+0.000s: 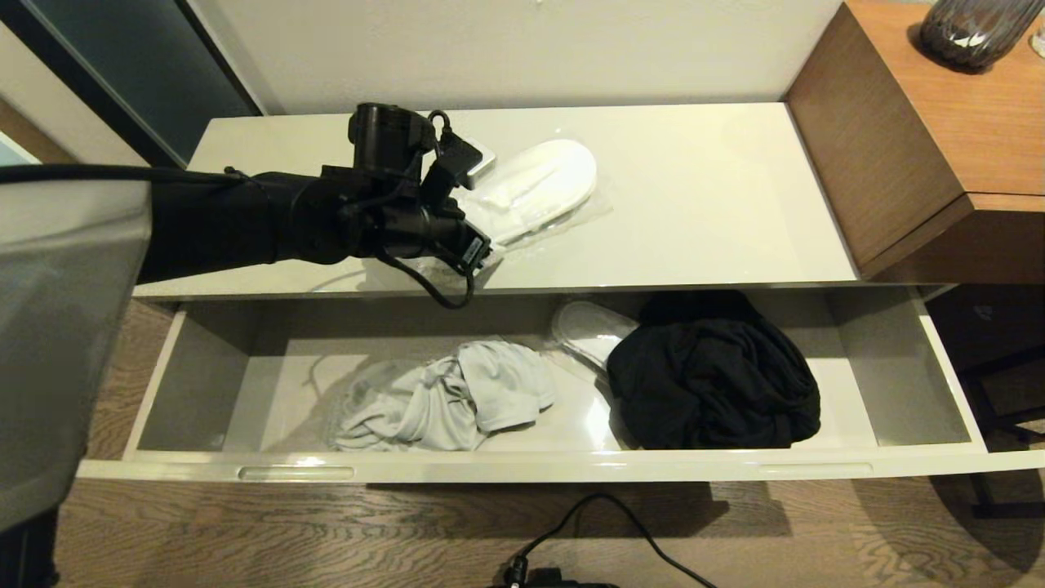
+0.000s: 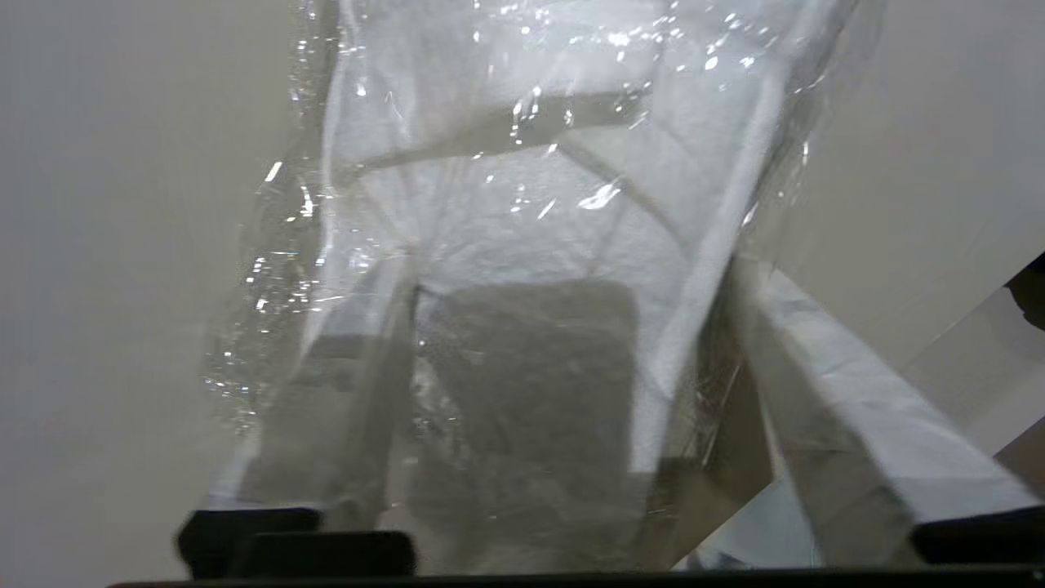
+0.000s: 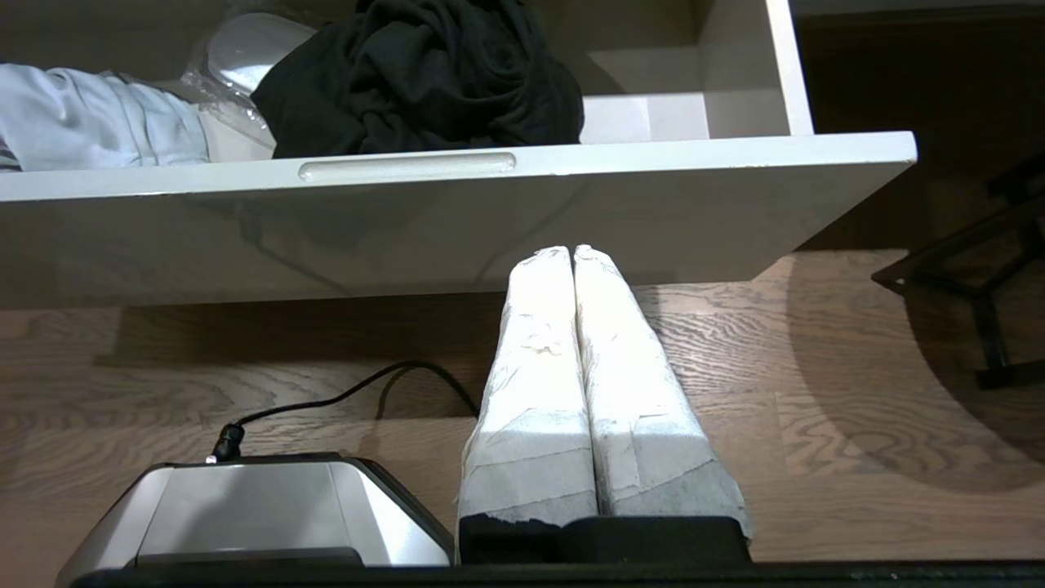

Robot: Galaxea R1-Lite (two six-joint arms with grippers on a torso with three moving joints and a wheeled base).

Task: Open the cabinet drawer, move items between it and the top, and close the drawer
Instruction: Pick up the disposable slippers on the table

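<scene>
The cabinet drawer [image 1: 522,467] is pulled fully open. Inside lie a light grey garment [image 1: 449,400], a black garment [image 1: 714,380] and, between them, a white slipper [image 1: 589,328] partly under the black one. Another white slipper [image 1: 539,184] in a clear sleeve lies on the top [image 1: 718,188]. My left gripper [image 1: 478,249] is down at that slipper's near end, close to the top's front edge. Its fingers [image 2: 816,392] stand apart on either side of the sleeved slipper [image 2: 531,204]. My right gripper [image 3: 573,249] is shut and empty, low over the floor before the drawer front [image 3: 408,220].
A taller brown wood unit [image 1: 922,139] with a dark vase [image 1: 976,28] stands at the right end. A small silver camera [image 1: 482,159] sits on my left wrist. A black cable [image 1: 604,523] and a silver device [image 3: 245,510] lie on the floor.
</scene>
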